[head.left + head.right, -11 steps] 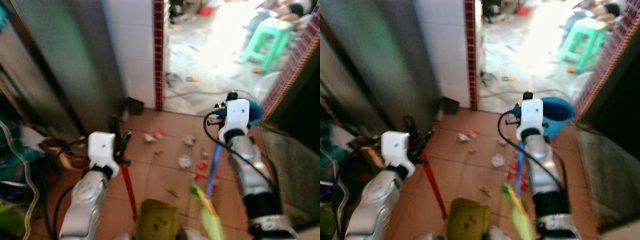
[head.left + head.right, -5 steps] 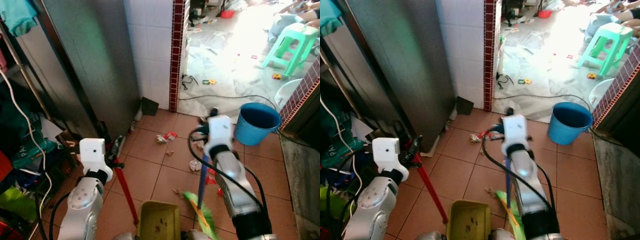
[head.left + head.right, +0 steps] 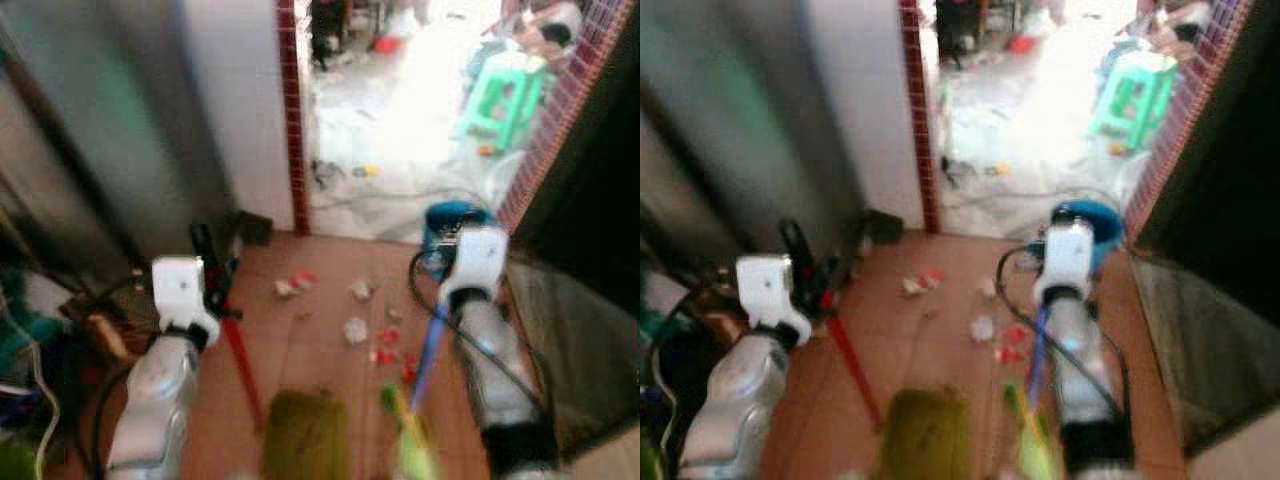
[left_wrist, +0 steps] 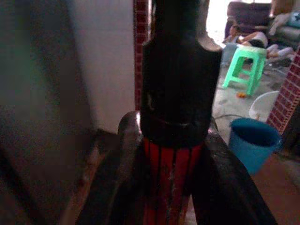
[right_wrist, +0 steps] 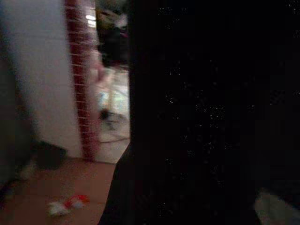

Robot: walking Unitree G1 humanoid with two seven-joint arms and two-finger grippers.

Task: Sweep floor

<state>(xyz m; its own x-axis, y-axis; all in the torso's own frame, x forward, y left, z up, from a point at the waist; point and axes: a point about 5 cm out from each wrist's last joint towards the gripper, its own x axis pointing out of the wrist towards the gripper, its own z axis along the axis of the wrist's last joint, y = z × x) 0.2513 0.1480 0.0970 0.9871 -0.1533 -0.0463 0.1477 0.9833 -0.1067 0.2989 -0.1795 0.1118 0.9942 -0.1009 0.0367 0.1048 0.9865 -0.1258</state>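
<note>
Two pincers working: my left pincer [image 4: 171, 187] clamps the stiff red dustpan handle [image 3: 240, 365], right pincer [image 3: 440, 300], grip I can't tell, at the light blue broom shaft [image 3: 428, 350], best held high, litter [image 3: 355, 328] at twelve o'clock on the floor [image 3: 300, 340].

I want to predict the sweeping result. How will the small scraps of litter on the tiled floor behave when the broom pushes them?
The litter scraps look like crumpled paper and wrappers, so probably very light and floppy. They lie scattered and apart, so a stroke may spread some sideways. The tiled floor looks smooth, so they should slide easily toward the dustpan.
</note>
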